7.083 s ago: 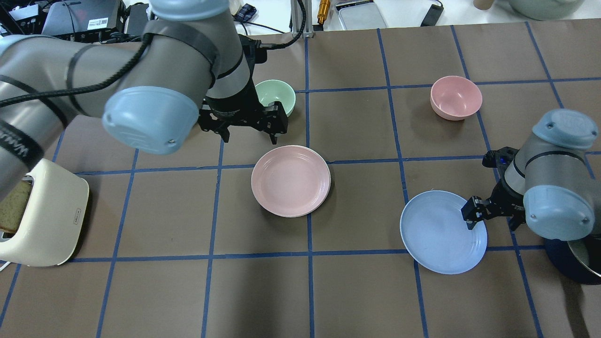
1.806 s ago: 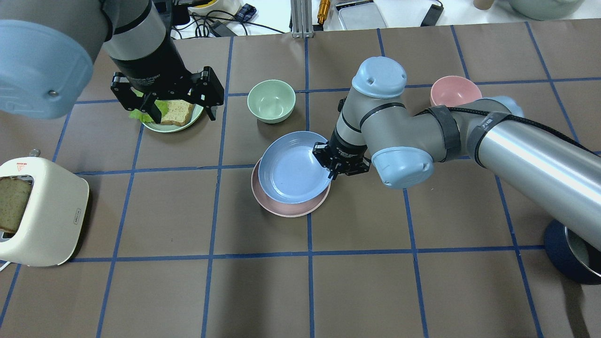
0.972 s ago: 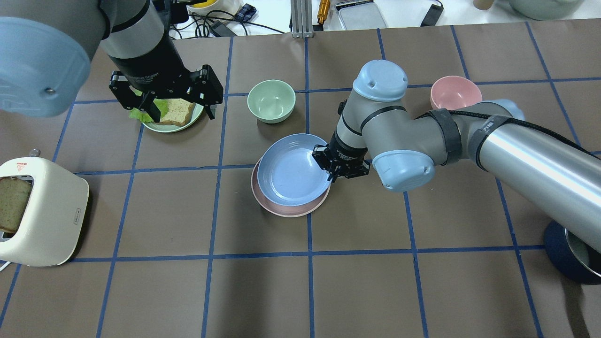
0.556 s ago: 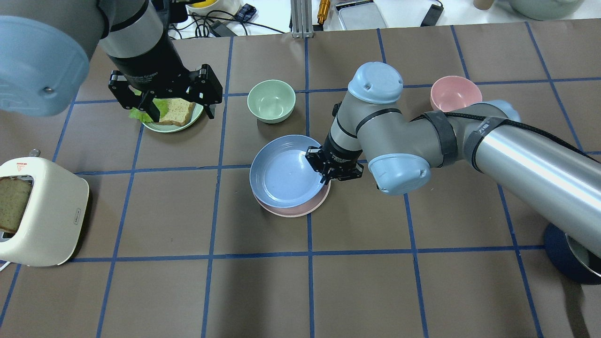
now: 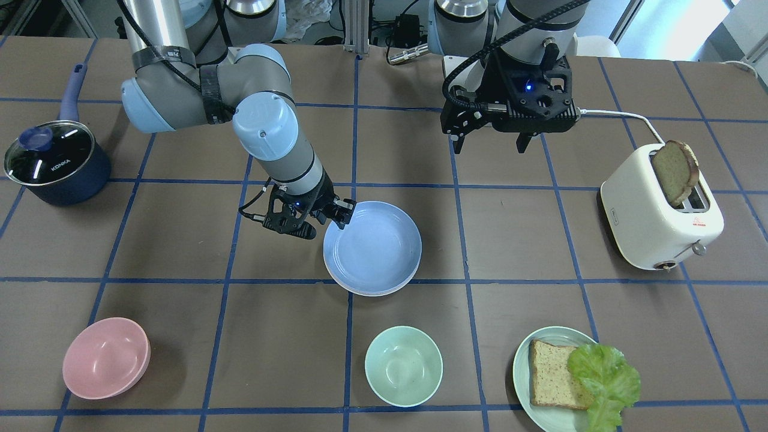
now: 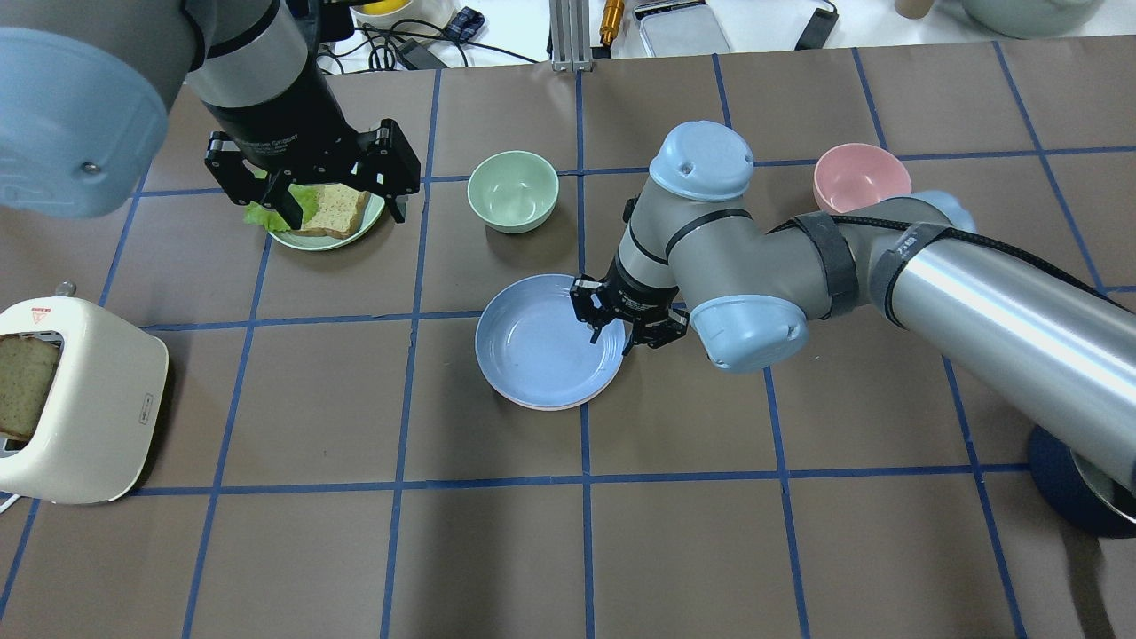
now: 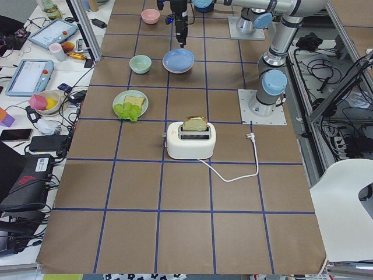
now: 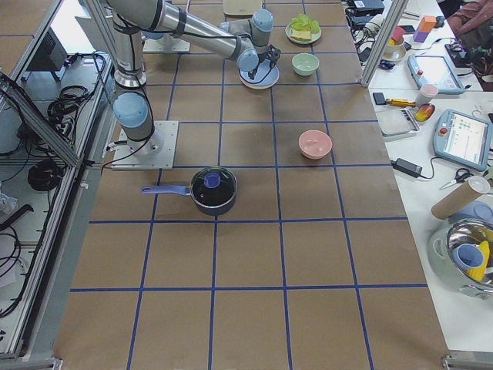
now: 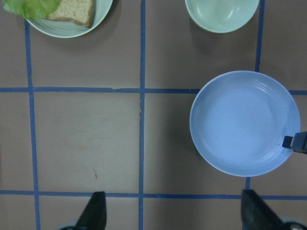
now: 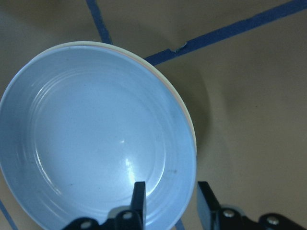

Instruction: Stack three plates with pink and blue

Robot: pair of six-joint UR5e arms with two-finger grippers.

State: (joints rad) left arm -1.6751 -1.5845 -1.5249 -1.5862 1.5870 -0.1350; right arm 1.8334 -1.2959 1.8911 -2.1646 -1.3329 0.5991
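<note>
You've got a brown table gridded in blue tape. Near its middle the blue plate sits squarely on the pink plate, with only a sliver of pink rim peeking out. Your right gripper is down at the stack's edge with its fingers spread, one over the blue plate's well and the other outside the rim, nothing pinched. Your left gripper hangs high, fingers wide apart, well away from the stack. A green bowl stands near the stack and a toaster well apart from it.

plates ≥3 | bowls 2 | toaster 1 | pot 1 | bread slices 2
</note>
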